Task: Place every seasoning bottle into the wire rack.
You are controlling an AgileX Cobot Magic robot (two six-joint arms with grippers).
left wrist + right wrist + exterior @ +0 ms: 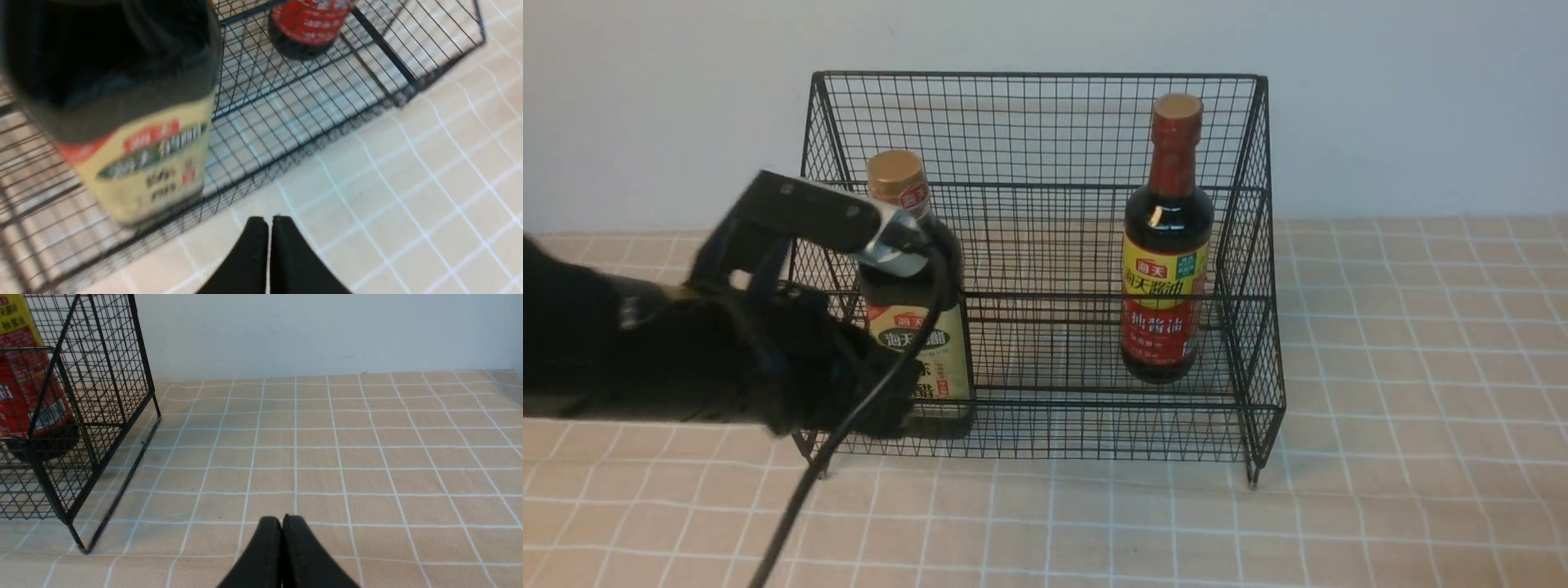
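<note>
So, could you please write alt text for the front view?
Black wire rack on a checked cloth holds two upright bottles: the gold-capped bottle front left, the red-capped bottle right. The left arm reaches in beside the gold-capped one.

I see a table (1405, 392) covered in a beige cloth with a white grid. The black wire rack (1045, 122) stands on its short feet toward the far edge, near the wall.
</note>
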